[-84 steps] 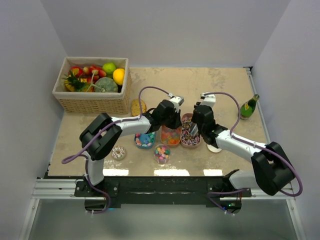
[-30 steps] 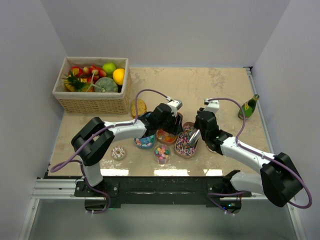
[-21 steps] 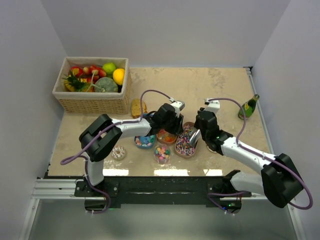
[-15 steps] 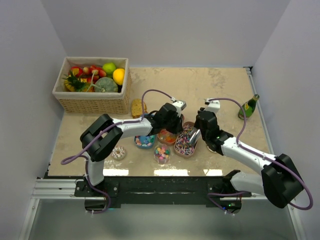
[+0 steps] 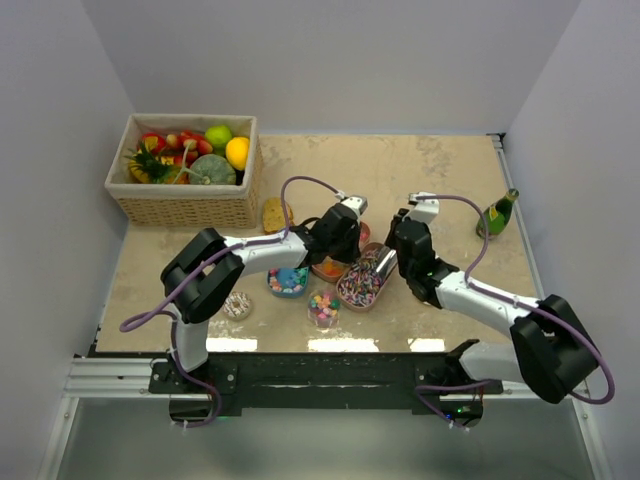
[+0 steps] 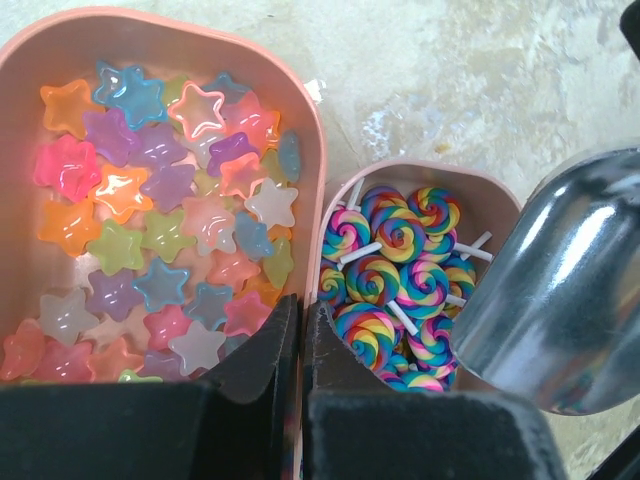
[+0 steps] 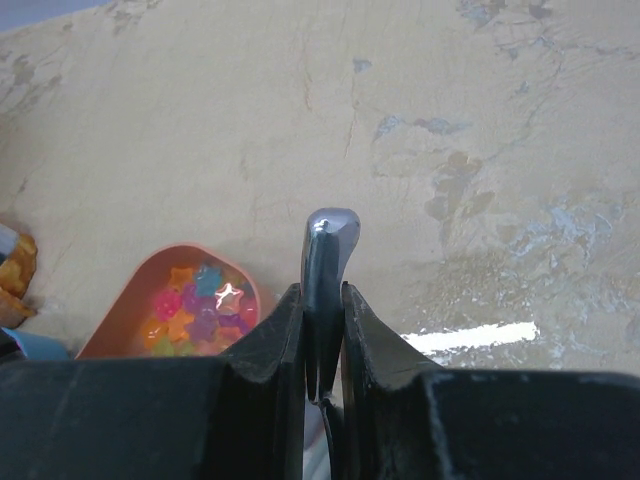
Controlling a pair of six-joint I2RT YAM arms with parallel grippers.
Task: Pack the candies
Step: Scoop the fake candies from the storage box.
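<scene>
Two pink dishes stand side by side. One holds star-shaped gummy candies, the other swirled lollipop candies. My left gripper is shut on the star dish's right rim, one finger inside each dish. From above it sits over both dishes. My right gripper is shut on the handle of a metal scoop. The scoop's bowl hangs over the lollipop dish's right edge. A small clear cup of pastel ball candies stands nearer the front.
A wicker basket of fruit fills the back left. A green bottle lies at the right edge. A blue dish, a brown cookie and a yellow waffle piece lie left of the dishes.
My left gripper has tightened slightly on the star dish's rim. The lollipop dish and the scoop have shifted slightly left, toward the star dish.
</scene>
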